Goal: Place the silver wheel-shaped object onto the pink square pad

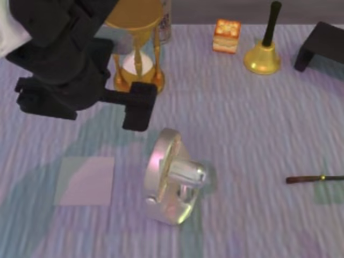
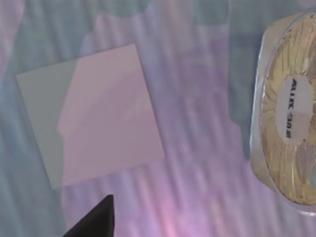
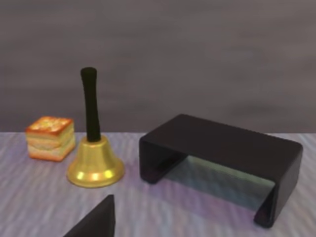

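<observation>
The silver wheel-shaped object (image 1: 172,180) stands at the table's front middle, its chrome disc facing left and its hub pointing right. The pink square pad (image 1: 86,180) lies flat to its left, a short gap apart. My left gripper (image 1: 138,107) hovers open above the table, behind the pad and nothing is between its fingers. In the left wrist view the pad (image 2: 94,116) fills much of the left half and the wheel's disc (image 2: 291,123) sits at the edge; one dark fingertip (image 2: 98,217) shows. My right arm is outside the top view; one of its fingertips (image 3: 101,219) shows, holding nothing.
A gold hourglass (image 1: 137,48) stands just behind my left gripper. A gold bell (image 1: 262,54), an orange cube (image 1: 226,36) and a black stand (image 1: 322,45) line the back right. A thin dark stick (image 1: 314,178) lies at the right.
</observation>
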Available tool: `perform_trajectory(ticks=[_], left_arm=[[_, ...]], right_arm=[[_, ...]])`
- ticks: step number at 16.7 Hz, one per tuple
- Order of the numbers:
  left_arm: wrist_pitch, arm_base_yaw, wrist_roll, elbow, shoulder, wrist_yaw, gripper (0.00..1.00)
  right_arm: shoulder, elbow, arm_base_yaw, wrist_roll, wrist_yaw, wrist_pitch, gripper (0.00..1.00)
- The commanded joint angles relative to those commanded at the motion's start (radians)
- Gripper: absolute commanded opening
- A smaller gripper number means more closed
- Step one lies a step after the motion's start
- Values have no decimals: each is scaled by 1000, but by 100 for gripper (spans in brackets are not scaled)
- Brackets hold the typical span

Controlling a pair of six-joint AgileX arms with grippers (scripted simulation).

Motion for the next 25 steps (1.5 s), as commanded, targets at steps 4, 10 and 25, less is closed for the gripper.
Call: perform_trajectory(ticks=[4, 10, 25], left_arm=[[-191, -99, -61, 291, 291, 3, 100], [-298, -156, -96, 462, 451, 6, 100], [-99, -154, -94, 260, 448, 6, 100]], right_arm=[[0, 0, 0, 0, 0, 0, 100], [0, 0, 0, 0, 0, 0, 100], [0, 0, 0, 0, 0, 0, 100]])
